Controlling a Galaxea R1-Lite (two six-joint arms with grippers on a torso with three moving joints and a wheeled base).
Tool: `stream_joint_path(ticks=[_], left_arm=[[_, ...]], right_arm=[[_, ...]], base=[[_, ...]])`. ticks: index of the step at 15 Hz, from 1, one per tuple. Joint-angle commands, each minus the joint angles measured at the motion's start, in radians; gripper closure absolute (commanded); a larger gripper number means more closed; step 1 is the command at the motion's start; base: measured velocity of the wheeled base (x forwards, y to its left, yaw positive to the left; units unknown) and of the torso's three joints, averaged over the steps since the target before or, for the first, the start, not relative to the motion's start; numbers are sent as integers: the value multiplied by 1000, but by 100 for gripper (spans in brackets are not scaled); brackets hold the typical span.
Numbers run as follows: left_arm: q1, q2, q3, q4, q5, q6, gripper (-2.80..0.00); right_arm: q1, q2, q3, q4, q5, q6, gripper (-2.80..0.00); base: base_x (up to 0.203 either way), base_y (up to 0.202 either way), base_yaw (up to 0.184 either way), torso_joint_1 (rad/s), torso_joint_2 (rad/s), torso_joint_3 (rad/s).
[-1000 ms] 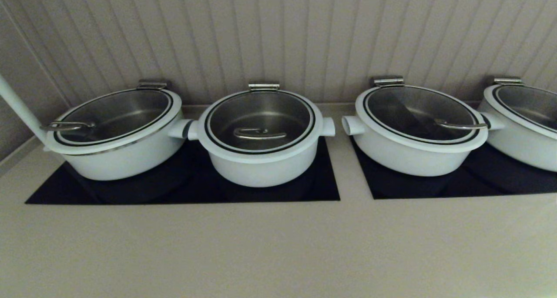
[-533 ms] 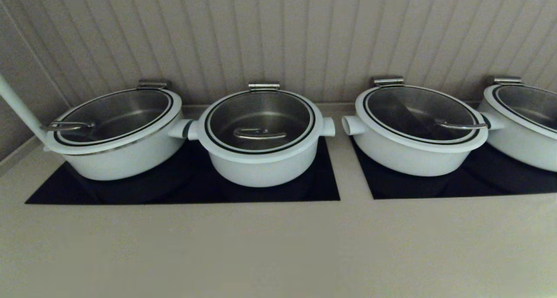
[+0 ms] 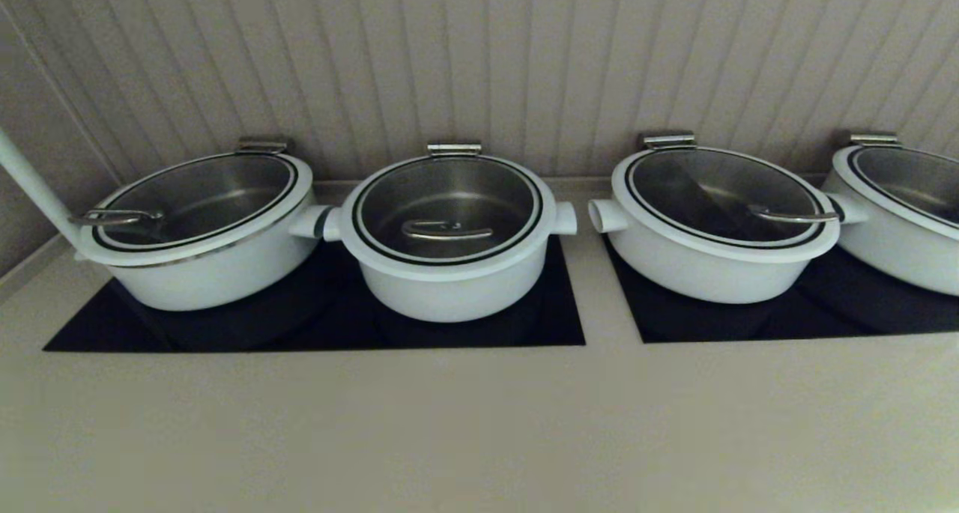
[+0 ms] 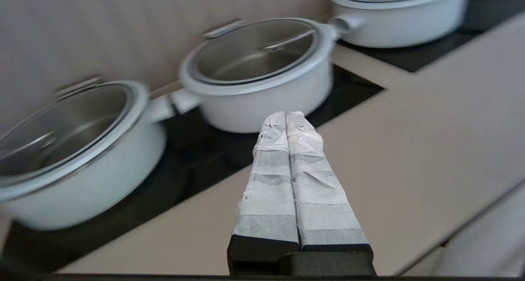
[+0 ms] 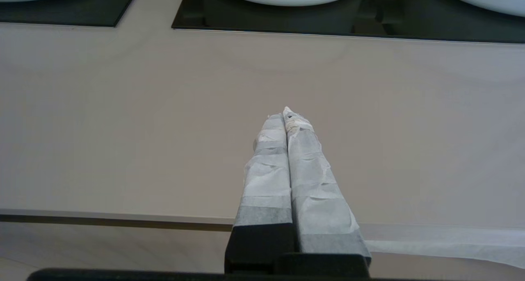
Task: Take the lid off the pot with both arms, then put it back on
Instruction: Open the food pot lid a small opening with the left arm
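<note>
At the far left of the head view a wide white pan (image 3: 202, 236) sits on a black cooktop panel (image 3: 315, 326), its glass lid closed and the steel handle near its left rim. Just right of it, on the same panel and left of frame centre, stands the pot (image 3: 449, 273), deeper and narrower, its left stub handle almost touching the pan's. The lid (image 3: 448, 210) rests flat and closed on the pot, its curved steel handle (image 3: 447, 231) lying across the middle of the glass. Further right, a second wide pan (image 3: 715, 228) sits on a separate black panel (image 3: 787, 311), and a third pan (image 3: 899, 206) is cut off by the right edge. The beige worktop (image 3: 479, 423) fills the lower half of the frame.

Neither arm shows in the head view. In the left wrist view the left hand (image 4: 286, 116) hangs above the worktop's front part, fingers pressed together and holding nothing, pointing toward the pot (image 4: 262, 76). In the right wrist view the right hand (image 5: 286, 115) is likewise closed and empty over bare worktop (image 5: 123, 129), near its front edge.
</note>
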Motion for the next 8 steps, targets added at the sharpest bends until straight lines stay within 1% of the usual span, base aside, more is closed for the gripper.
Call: stream_joint_path(ticks=[1, 5, 7, 8], left_arm=[[0, 128, -37, 0, -27, 8, 0], [-2, 292, -116, 0, -34, 15, 0], [-24, 375, -146, -1, -42, 46, 0], [-53, 414, -159, -2, -46, 74, 0]], right_arm=[[0, 1, 0, 1, 1, -1, 0], [0, 1, 0, 1, 1, -1, 0], [0, 1, 0, 1, -1, 0, 0], [0, 1, 0, 1, 0, -1, 0]], base=[[0, 0, 0, 0, 0, 0], [0, 0, 0, 0, 0, 0], [0, 0, 0, 0, 0, 0], [0, 0, 0, 0, 0, 0]])
